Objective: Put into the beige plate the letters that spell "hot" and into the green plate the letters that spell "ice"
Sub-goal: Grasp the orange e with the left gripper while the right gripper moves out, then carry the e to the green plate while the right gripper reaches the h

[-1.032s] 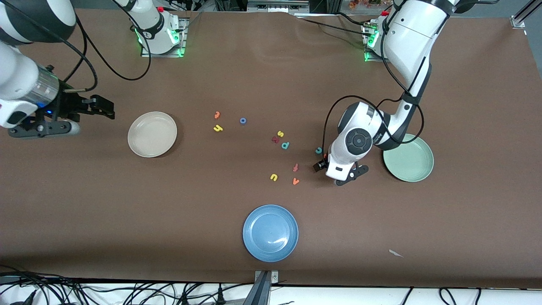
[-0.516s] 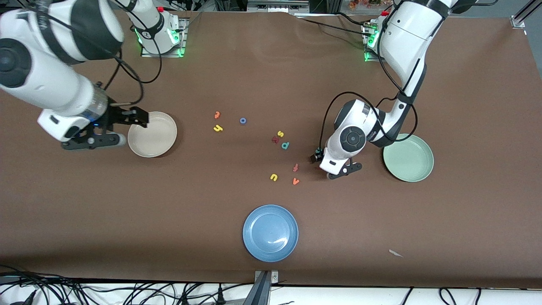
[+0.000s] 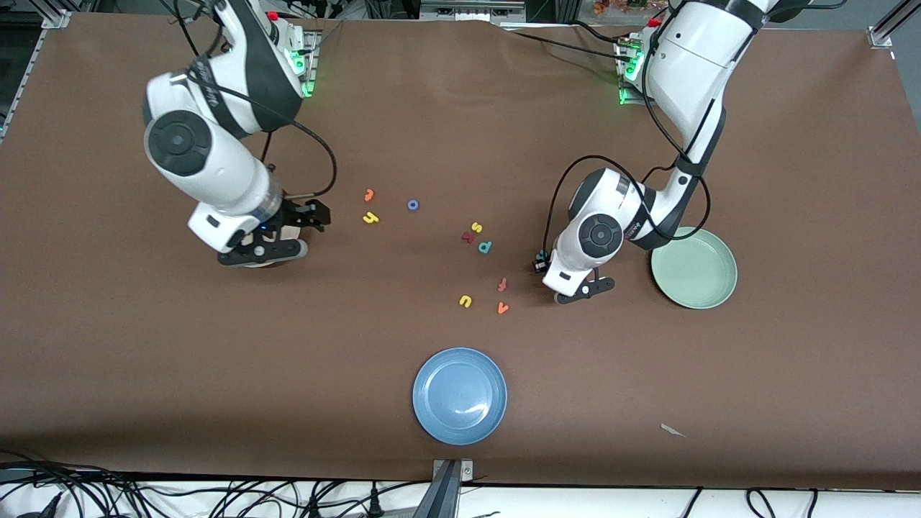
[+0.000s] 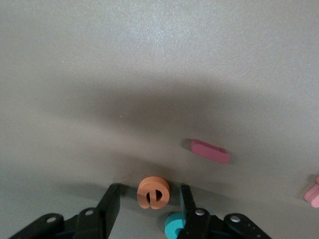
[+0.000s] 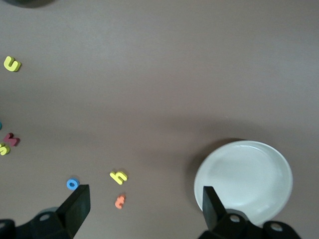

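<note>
My left gripper (image 4: 149,189) is low over the table beside the green plate (image 3: 694,267). Its jaws are open and straddle the orange "e" (image 4: 153,191) with a gap on each side. The teal "c" (image 4: 173,227) lies against one finger, and the dark red "i" (image 4: 210,151) lies close by. My right gripper (image 5: 145,194) hangs wide open over the edge of the beige plate (image 5: 242,181), which is empty. The yellow "h" (image 3: 370,218), orange "t" (image 3: 368,194) and blue "o" (image 3: 413,205) lie beside that plate, toward the table's middle.
Loose letters in mid-table: yellow "s" (image 3: 476,227), a dark red letter (image 3: 468,237), teal "p" (image 3: 485,247), reddish "f" (image 3: 502,284), yellow "u" (image 3: 465,301), orange "v" (image 3: 502,308). A blue plate (image 3: 459,396) sits near the front edge.
The right arm has swung in from its end of the table to above the beige plate. The left gripper has shifted slightly away from the front camera, onto the spot of the "c".
</note>
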